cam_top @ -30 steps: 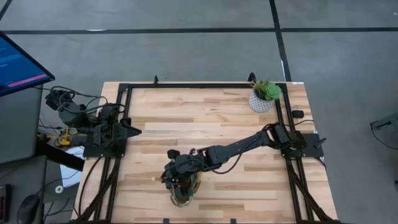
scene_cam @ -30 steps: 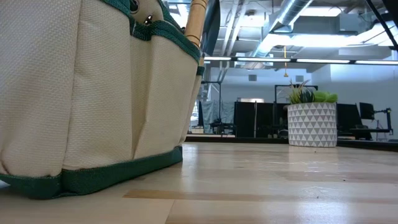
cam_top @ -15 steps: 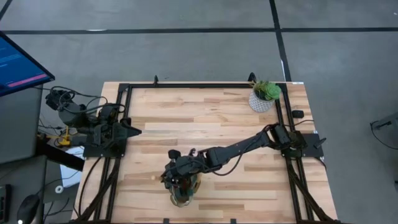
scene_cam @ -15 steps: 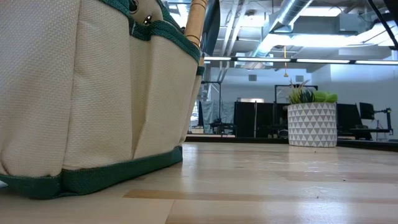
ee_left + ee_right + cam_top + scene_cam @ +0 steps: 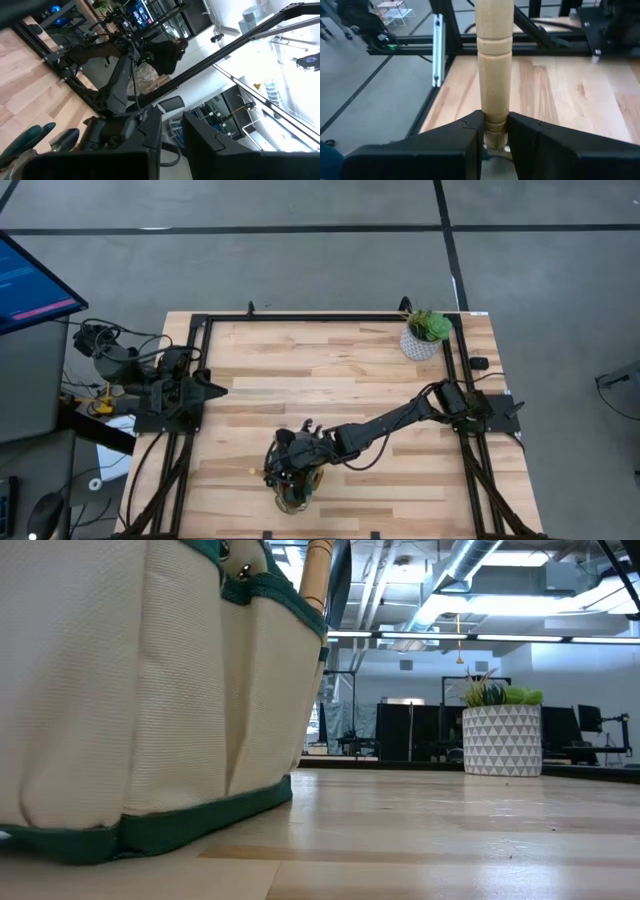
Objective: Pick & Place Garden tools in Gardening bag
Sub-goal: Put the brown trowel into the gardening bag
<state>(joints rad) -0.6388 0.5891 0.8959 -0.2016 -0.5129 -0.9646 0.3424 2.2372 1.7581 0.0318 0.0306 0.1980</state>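
Note:
The beige gardening bag (image 5: 293, 485) with green trim (image 5: 200, 825) stands near the table's front edge and fills the left of the low view. My right gripper (image 5: 298, 457) reaches over it from the right, shut on a trowel's pale wooden handle (image 5: 495, 65). This handle (image 5: 315, 575) rises above the bag's rim. The trowel's blade is hidden. My left gripper (image 5: 215, 390) waits slightly open at the table's left side, holding nothing. My right gripper pinches the handle's lower end (image 5: 495, 122), just above the metal collar, between its two fingers (image 5: 465, 137). The fingers come from the table's right, slanting slightly down, and lie across the handle. The handle stands roughly upright above the fingers, over the bag.
A green plant in a white patterned pot (image 5: 423, 338) stands at the table's far right corner (image 5: 502, 738). A black frame rail (image 5: 320, 317) runs round the tabletop. The bare wood in the middle (image 5: 320, 370) lies free.
My right gripper has sunk a little toward the bag with the trowel, still shut on its handle. In the low view the bag's near wall has shifted slightly toward the right.

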